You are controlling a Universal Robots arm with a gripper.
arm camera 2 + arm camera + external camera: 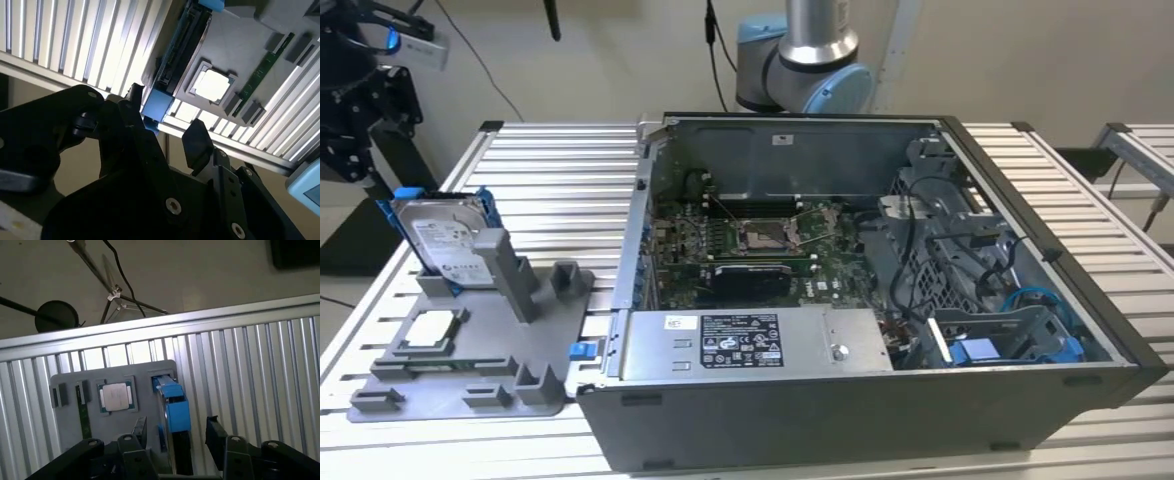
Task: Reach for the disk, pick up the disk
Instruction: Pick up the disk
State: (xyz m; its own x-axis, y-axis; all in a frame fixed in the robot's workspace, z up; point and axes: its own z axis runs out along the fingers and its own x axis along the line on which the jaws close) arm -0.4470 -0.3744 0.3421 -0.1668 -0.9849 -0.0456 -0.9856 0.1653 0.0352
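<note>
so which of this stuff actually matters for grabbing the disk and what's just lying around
Part of the job:
- the disk, standing on edge in the grey holder
- the gripper, open, close to the disk

Just lying about:
- square chip
- green memory stick
- open computer case
- long grey box with a white sticker

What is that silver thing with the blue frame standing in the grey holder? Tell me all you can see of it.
The disk is a flat, silver-grey, metal-looking rectangle with a white printed label and a bright blue plastic bracket round its edges. It stands on edge in a slot of the grey holder, at the exterior view's left. In the first wrist view the open gripper hovers over it, apparently not touching.
</note>
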